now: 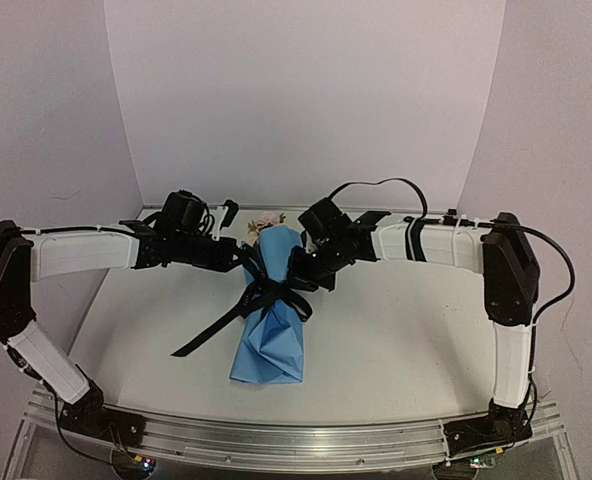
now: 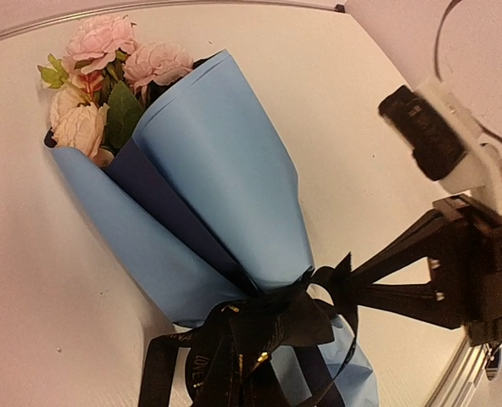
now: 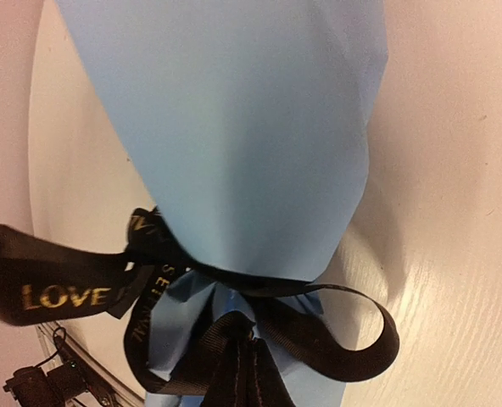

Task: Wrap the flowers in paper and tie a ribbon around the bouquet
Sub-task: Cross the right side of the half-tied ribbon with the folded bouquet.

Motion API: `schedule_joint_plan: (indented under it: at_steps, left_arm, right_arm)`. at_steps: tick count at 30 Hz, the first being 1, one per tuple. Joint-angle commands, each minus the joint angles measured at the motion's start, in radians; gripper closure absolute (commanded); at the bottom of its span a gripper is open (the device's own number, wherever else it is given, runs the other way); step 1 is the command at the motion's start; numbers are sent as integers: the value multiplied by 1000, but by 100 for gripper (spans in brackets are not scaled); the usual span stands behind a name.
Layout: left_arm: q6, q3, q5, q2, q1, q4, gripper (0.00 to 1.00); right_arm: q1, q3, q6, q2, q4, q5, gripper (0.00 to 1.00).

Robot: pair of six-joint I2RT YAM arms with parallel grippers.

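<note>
Black ribbon (image 3: 64, 292), lettered in gold, fills the foreground of the right wrist view, knotted around the narrow waist of the bouquet (image 1: 273, 320). Bouquet lies on the white table (image 1: 406, 340) between both arms, rose heads toward the far wall, tail end toward the arm bases. Light blue paper (image 2: 225, 186) overlaps itself, its navy inner face showing at the open end, where the pink and cream flowers (image 2: 98, 51) protrude. Left gripper (image 1: 238, 258) is pressed together, pinching a ribbon strand just left of the knot. Right gripper (image 1: 304, 272) is likewise closed on ribbon just right of it. One loose ribbon tail trails across the table toward the near left.
</note>
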Motion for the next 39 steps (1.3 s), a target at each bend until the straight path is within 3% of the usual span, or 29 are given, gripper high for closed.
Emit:
schedule_joint_plan:
  at_steps: [1, 21, 27, 39]
  left_arm:
    - [-4, 1, -26, -51, 11, -8, 100]
    - [0, 46, -28, -59, 36, -46, 100]
    - [-3, 52, -33, -60, 45, -50, 100]
    - [-18, 38, -60, -83, 86, -80, 100]
  right_arm:
    - [-2, -9, -19, -119, 6, 45, 100]
    - [21, -361, -44, -436, -208, 231, 100]
    - [84, -365, -69, -425, -299, 259, 100]
    - [151, -481, -86, -372, -326, 247, 100]
